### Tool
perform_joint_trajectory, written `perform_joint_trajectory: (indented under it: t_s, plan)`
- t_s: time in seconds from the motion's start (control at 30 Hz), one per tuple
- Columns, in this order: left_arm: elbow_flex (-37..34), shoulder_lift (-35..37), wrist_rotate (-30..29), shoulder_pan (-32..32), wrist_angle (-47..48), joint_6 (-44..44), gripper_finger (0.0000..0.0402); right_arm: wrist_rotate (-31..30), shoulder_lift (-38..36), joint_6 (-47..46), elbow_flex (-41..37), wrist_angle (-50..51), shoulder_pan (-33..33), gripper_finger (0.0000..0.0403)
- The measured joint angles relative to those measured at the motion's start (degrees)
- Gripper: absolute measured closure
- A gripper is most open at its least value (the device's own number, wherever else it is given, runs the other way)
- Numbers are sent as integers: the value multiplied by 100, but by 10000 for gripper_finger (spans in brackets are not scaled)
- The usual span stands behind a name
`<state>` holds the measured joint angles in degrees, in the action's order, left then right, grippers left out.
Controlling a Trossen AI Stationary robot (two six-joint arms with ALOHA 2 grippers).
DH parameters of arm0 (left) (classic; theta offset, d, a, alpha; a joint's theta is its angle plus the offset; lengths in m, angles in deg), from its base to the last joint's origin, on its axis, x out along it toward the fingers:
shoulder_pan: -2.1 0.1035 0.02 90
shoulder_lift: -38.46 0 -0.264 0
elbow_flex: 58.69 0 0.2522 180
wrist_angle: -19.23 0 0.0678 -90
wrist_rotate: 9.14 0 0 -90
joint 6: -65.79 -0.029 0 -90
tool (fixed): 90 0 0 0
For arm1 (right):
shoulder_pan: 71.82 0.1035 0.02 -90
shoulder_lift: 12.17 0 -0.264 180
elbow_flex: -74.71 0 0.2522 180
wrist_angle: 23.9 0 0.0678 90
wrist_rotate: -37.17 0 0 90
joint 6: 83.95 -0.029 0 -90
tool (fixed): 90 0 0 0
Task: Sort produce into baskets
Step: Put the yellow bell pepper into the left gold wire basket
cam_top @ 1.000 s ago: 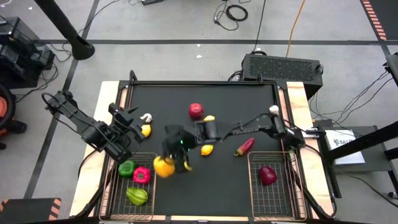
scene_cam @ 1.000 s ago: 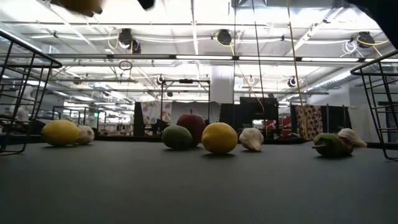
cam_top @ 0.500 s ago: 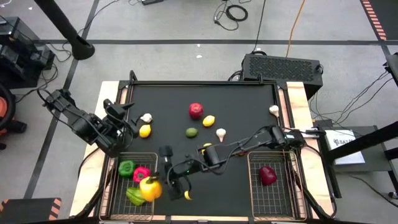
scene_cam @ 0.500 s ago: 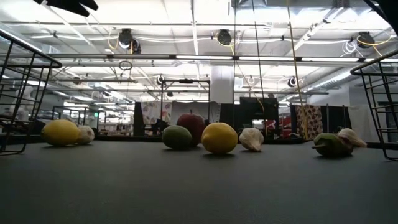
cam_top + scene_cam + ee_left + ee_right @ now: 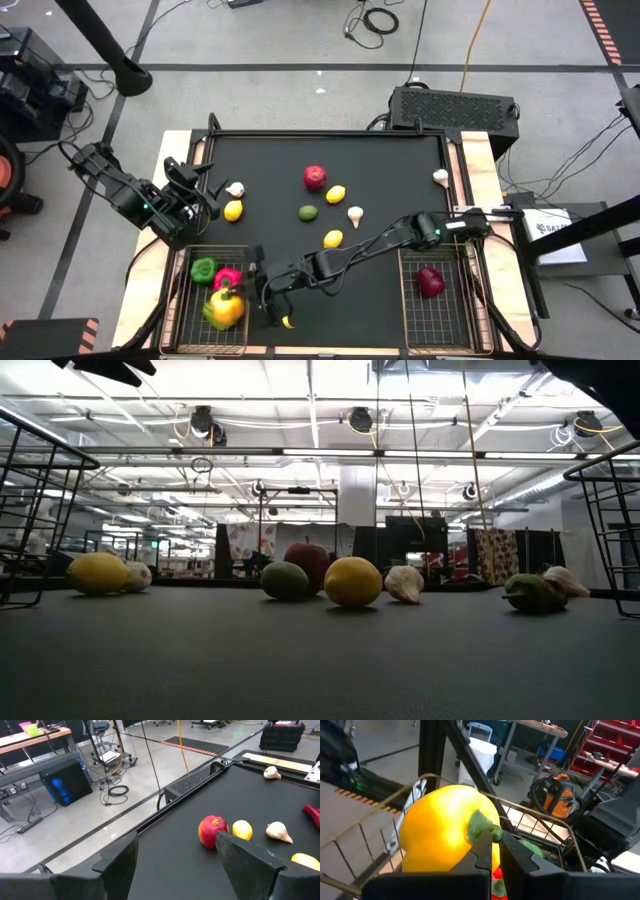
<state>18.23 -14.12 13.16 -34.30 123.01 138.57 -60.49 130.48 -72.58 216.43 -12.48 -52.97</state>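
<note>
right gripper (image 5: 492, 851): reaching across to the left basket (image 5: 190, 300), pinching the green stem of the yellow pepper (image 5: 226, 305) over it
left basket contents: green peppers, pink-red pepper (image 5: 228, 279)
left gripper (image 5: 200, 192): idling open near the garlic (image 5: 236, 189)
right basket (image 5: 440, 310): holding a dark red piece

Bright, even overhead lighting with faint shadows; ceiling lights glare in the low view, foreground slightly blurred.
</note>
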Motion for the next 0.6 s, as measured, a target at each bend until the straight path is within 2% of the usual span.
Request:
perform_joint_trajectory:
  t_s: [0.4, 0.6]
  plan:
    - [0, 0, 0, 0, -75, 40, 127, 13, 264, 329, -2, -63, 2, 382]
    - [0, 0, 0, 0, -96, 39, 127, 20, 266, 235, -2, -51, 2, 333]
